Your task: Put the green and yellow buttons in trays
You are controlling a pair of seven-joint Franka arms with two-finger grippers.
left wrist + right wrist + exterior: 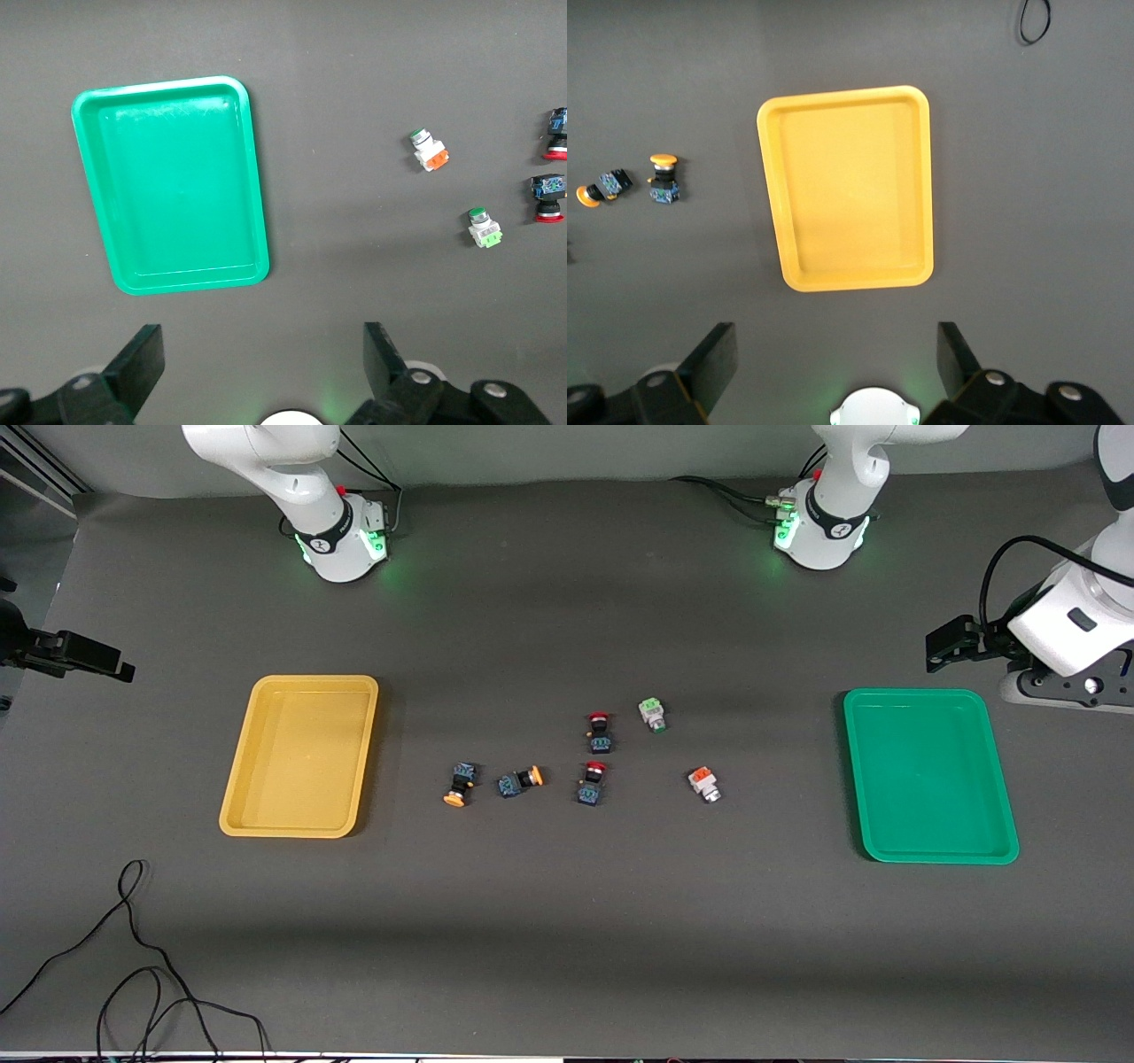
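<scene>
Claws, left (257, 372) and right (833, 372), gape open; green buttons lie tipped, caps facing the front camera.

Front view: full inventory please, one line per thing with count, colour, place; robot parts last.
yellow tray: 1, yellow, nothing in it, toward the right arm's end of the table.
green tray: 1, green, nothing in it, toward the left arm's end.
yellow buttons: 2, orange-yellow caps on dark bodies, side by side between the trays, closer to the yellow tray.
red buttons: 2, red caps on dark bodies, mid-table, one nearer the front camera than the other.
green button: 1, green cap on whitish body with pale green block, beside the farther red button.
second green button: 1, green cap on whitish body with orange block, nearer the camera than the first.
cable: 1, black, at the table's near edge.
left gripper: open, above the green tray.
right gripper: open, above the yellow tray.
</scene>
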